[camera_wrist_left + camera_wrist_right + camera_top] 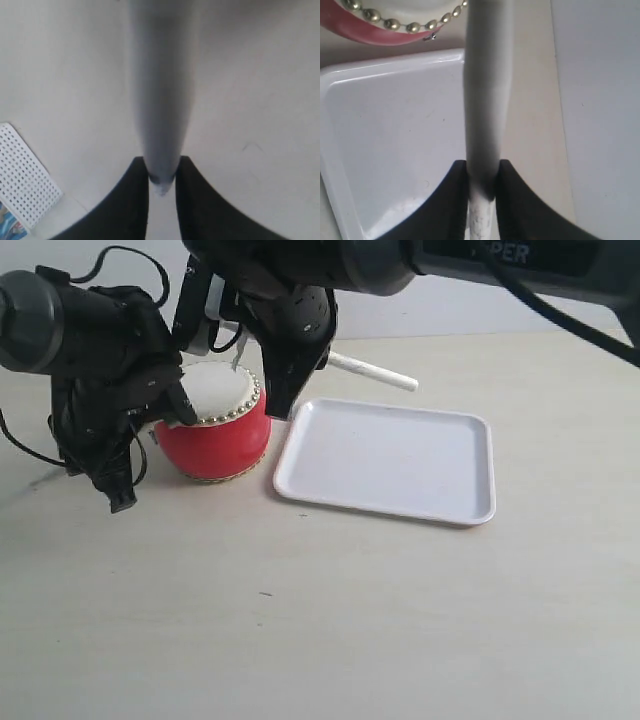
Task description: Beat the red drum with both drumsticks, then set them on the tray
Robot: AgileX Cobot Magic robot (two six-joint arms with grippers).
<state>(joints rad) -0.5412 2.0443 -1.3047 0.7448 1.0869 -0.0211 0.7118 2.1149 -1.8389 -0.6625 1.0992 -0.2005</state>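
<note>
Drumsticks, 2: left drumstick [161,100] clamped in left gripper [161,172]; right drumstick [482,100] clamped in right gripper [482,172]. Red drum [215,425], 1, between both grippers. White tray [390,455], 1, just beside drum.

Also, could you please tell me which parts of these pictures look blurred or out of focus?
Left wrist view: the left drumstick is a grey blur near the lens, the fingers darker but crisper. Right wrist view: the right drumstick is soft, the tray and red drum sharper. Exterior view: mostly sharp throughout.
</note>
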